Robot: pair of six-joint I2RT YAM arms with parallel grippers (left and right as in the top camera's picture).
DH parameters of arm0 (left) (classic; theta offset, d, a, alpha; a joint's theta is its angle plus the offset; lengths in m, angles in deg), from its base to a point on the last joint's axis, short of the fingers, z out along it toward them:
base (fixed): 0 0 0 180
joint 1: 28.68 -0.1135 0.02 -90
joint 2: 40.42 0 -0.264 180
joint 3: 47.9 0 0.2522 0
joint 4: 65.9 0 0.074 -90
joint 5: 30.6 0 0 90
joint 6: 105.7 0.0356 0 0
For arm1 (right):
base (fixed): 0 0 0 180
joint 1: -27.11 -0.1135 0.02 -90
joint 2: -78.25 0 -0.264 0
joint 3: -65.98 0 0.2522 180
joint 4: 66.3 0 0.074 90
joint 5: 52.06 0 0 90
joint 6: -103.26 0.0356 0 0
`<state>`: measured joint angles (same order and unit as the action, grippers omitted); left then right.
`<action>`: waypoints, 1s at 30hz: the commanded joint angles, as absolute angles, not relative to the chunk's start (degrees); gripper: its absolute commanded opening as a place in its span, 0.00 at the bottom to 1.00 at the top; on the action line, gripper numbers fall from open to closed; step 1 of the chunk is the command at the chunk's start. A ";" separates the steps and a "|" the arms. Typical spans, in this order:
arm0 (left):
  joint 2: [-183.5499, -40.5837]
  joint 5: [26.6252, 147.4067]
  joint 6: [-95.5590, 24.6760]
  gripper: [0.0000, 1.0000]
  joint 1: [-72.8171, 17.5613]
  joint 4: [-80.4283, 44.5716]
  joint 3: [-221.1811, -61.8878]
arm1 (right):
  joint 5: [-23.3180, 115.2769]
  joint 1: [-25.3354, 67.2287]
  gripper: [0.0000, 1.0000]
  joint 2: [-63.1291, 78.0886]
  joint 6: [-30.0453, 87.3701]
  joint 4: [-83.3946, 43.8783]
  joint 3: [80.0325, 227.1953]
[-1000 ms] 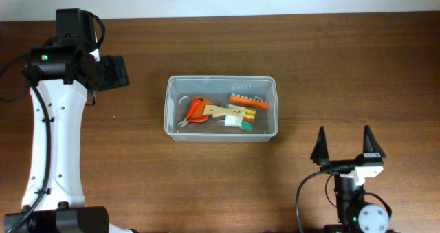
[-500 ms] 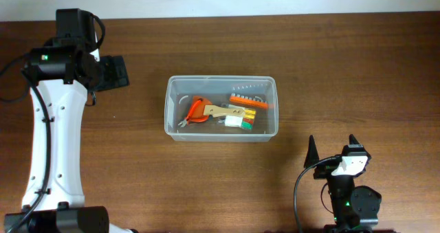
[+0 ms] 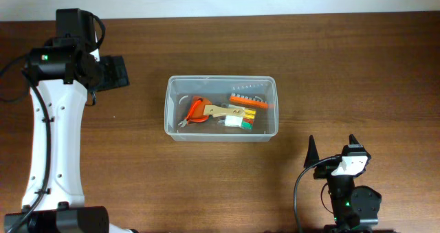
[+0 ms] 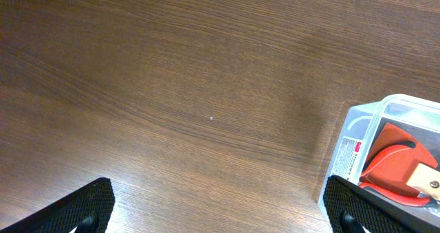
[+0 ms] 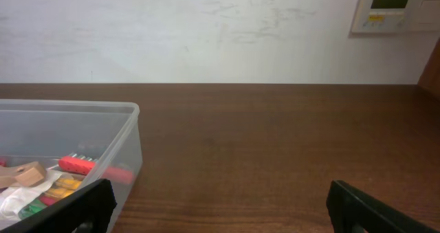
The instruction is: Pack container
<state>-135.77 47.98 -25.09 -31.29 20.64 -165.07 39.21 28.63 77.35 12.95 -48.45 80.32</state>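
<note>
Tabletop (image 3: 344, 68): container (image 3: 167, 111) forward-left of right tool (image 3: 331, 141).

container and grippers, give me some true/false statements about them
1. An orange-handled tool lies inside the container. True.
2. The right gripper grips the container's rim. False: it is open, empty and apart from the container, near the table's front edge.
3. The left gripper is open and holds nothing. True.
4. The container lies tipped on its side. False: it stands upright, its open top facing up.
</note>
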 commanded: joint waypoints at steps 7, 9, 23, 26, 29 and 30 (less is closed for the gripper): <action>-135.31 47.56 -24.83 0.99 -31.46 20.55 -165.88 | 38.32 29.02 0.99 77.85 12.64 -48.01 80.05; -135.31 47.56 -24.83 0.99 -31.46 20.55 -165.88 | 38.32 29.02 0.99 77.85 12.64 -48.01 80.05; -122.79 47.56 -24.83 0.99 -30.13 20.55 -162.43 | 38.32 29.02 0.99 77.85 12.64 -48.03 80.05; -116.23 47.56 -24.83 0.99 -28.03 20.53 -158.19 | 38.32 29.02 0.99 77.85 12.64 -48.01 80.05; -108.41 47.56 -24.83 0.99 -25.32 20.53 -152.09 | 38.32 29.02 0.99 77.85 12.64 -48.03 80.05; -105.43 47.56 -24.85 0.99 -24.34 20.55 -149.47 | 38.32 29.02 0.99 77.85 12.64 -48.03 80.05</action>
<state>-112.65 47.96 -25.11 -26.83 20.38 -156.00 39.02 28.63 77.35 12.97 -48.42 80.32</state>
